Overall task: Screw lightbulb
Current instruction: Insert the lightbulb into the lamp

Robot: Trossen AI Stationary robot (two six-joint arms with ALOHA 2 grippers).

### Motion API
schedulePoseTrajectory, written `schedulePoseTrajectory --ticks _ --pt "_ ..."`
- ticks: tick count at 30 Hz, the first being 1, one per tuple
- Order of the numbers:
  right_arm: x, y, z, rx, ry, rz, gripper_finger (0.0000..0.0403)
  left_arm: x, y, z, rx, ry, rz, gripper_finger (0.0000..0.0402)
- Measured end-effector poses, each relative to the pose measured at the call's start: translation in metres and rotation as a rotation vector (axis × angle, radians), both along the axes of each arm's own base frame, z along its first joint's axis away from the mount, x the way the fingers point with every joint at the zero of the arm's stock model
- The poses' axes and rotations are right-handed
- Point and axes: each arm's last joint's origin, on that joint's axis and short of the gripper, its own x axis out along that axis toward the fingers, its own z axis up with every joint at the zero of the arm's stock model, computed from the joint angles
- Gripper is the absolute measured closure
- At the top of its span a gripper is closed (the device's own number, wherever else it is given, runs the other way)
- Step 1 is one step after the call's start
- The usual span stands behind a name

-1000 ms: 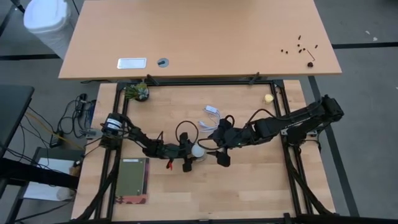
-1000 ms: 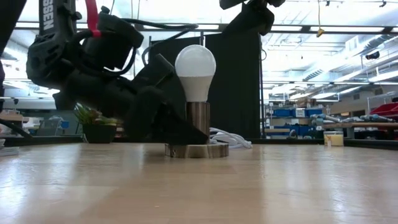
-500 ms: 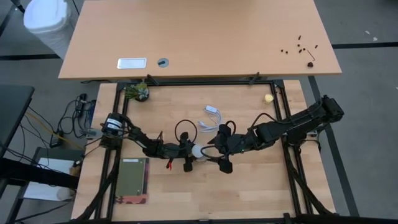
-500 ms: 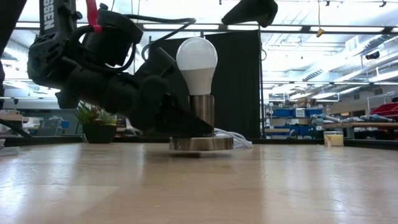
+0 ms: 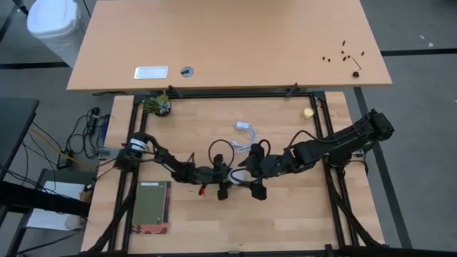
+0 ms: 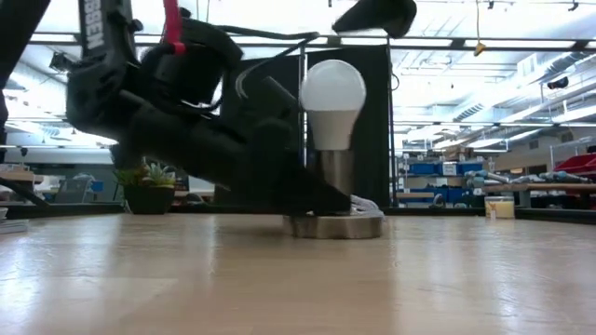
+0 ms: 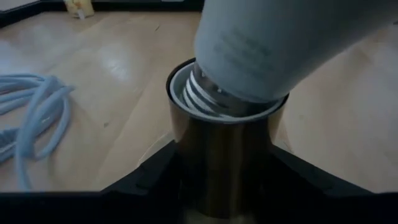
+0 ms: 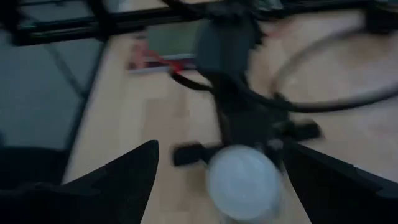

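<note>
The white lightbulb [image 6: 332,98] stands in the mouth of a brushed-metal socket [image 6: 333,181]. Part of its screw thread [image 7: 205,93] shows above the rim. The socket's round disc foot [image 6: 333,226] rests on the table. My left gripper [image 5: 227,176] reaches in low from the table's left and is shut on the socket. My right gripper [image 5: 253,173] hangs open above the bulb. In the right wrist view its fingers [image 8: 118,180] stand wide on either side of the bulb [image 8: 242,180] without touching it. My left gripper pinches the socket's metal column [image 7: 224,162] between its two fingers [image 7: 155,180], low down just above the disc foot. The fingers come nearly level from the table's left, one on each side of the column. The socket stands upright with its foot on the table.
The socket's white cord [image 5: 243,139] lies coiled just beyond it. A small potted plant [image 5: 157,106] stands at the far left and a tiny yellow jar [image 5: 308,112] at the far right. A green book [image 5: 151,207] lies near the left front edge.
My left gripper has gone toward the table's right edge, taking the socket and bulb with it. The socket has slid along the table and stays upright. My right gripper has swung a little toward the near edge, staying open above the bulb.
</note>
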Motion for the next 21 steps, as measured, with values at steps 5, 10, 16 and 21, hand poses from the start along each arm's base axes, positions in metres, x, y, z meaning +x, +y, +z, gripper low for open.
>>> schedulePoseTrajectory --ticks 5,10,16,21 --pt "-0.001 0.004 0.0 0.01 0.005 0.016 0.0053 0.019 -0.005 -0.006 -0.013 -0.019 -0.002 0.0201" --pt "-0.008 0.011 -0.006 -0.06 0.06 0.011 0.0053 0.03 -0.007 -0.003 -0.014 -0.032 -0.003 0.0201" --pt "-0.013 0.028 -0.008 -0.089 0.052 0.046 0.0053 0.034 -0.008 0.0 -0.024 -0.043 0.0 0.0201" --pt "-0.012 0.031 -0.022 -0.208 0.11 -0.004 0.0057 0.035 -0.008 0.001 -0.063 -0.053 0.01 0.0201"
